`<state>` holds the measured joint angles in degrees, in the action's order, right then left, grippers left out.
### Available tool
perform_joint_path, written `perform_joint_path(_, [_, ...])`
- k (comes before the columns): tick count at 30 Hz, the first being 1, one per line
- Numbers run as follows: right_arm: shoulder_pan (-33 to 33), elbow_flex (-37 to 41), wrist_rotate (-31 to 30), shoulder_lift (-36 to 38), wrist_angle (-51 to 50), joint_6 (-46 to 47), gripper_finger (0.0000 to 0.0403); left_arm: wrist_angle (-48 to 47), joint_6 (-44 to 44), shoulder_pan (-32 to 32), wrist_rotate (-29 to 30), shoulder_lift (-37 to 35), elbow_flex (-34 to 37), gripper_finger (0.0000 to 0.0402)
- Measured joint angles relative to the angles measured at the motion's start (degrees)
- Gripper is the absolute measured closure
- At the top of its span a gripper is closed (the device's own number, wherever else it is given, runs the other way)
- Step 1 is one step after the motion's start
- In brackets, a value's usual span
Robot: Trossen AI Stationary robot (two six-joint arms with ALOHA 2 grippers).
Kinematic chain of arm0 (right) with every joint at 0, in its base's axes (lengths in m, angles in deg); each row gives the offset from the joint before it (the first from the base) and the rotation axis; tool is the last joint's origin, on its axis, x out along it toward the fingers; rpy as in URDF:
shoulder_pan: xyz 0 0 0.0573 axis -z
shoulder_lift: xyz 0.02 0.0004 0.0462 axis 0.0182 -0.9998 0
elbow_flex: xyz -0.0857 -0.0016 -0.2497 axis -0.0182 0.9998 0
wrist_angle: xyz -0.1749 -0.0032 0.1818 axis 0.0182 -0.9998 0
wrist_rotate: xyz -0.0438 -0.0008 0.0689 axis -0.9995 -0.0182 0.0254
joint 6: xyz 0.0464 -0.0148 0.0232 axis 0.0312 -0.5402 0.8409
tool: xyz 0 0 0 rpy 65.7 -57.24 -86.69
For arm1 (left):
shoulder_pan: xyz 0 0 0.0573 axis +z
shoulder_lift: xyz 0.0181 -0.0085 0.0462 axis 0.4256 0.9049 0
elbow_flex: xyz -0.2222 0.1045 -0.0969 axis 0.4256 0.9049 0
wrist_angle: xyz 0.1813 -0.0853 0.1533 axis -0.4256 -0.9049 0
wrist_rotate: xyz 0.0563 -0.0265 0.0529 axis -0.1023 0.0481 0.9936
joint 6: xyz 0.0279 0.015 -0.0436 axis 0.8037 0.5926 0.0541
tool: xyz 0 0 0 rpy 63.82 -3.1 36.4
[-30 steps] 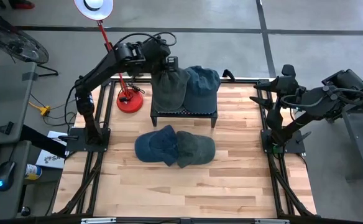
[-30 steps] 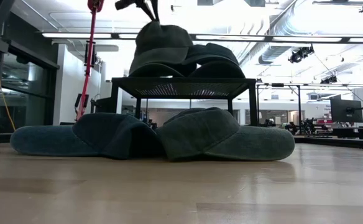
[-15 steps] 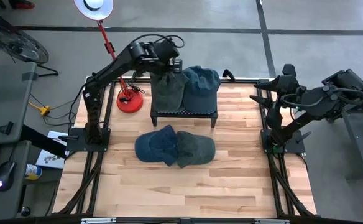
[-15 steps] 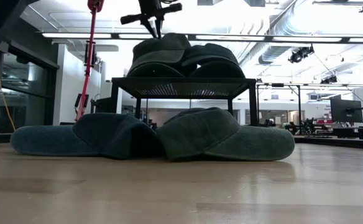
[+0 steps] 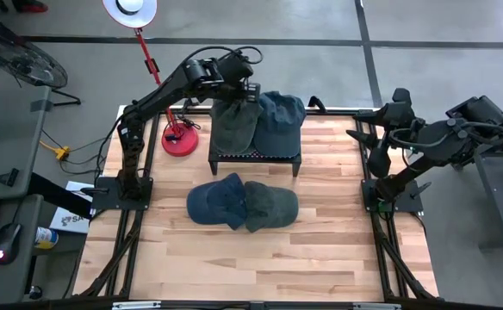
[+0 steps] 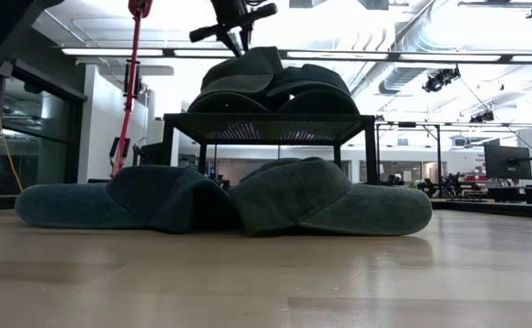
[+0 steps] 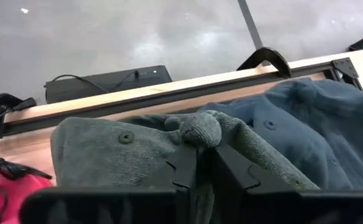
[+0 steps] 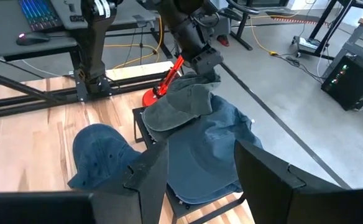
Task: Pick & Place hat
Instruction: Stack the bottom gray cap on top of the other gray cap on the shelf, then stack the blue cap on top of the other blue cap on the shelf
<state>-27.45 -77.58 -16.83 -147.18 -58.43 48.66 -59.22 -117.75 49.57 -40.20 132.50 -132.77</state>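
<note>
Because the green hat [image 5: 234,123] now rests on the rack [image 5: 255,156], the left gripper [image 5: 234,96] pinches its fabric with narrow fingers.

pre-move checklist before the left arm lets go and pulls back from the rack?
1. Green hat resting on the black rack: ok, it lies beside the blue hat there.
2. Left gripper released: not ok, its fingers pinch a fold of the green hat in the left wrist view.
3. Hat stable on the rack: cannot tell while the fold is pinched.
4. Two hats on the table clear of the rack: ok.
5. Right gripper out of the way: ok, open at the table's right edge.
</note>
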Motion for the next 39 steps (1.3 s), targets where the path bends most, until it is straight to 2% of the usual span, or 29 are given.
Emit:
perform_joint_path(8, [0.0,0.0,0.22,0.0,0.0,1.63,0.0226,-0.15,1.79,-0.02,-1.16,0.0,0.0,0.0298])
perform_joint_path(19, [0.02,0.0,0.6,-0.04,0.0,3.24,0.0226,-0.11,7.71,-0.02,-4.03,-0.2,0.0,0.0246])
perform_joint_path(28, [0.0,0.0,0.87,-0.04,0.0,4.09,0.0226,-0.12,11.1,-0.02,-5.22,-0.59,-0.02,0.0234])
perform_joint_path(39, [0.0,0.0,0.9,-0.04,0.0,4.65,0.0226,0.56,13.44,-0.02,-2.62,-2.32,-0.11,0.0234])
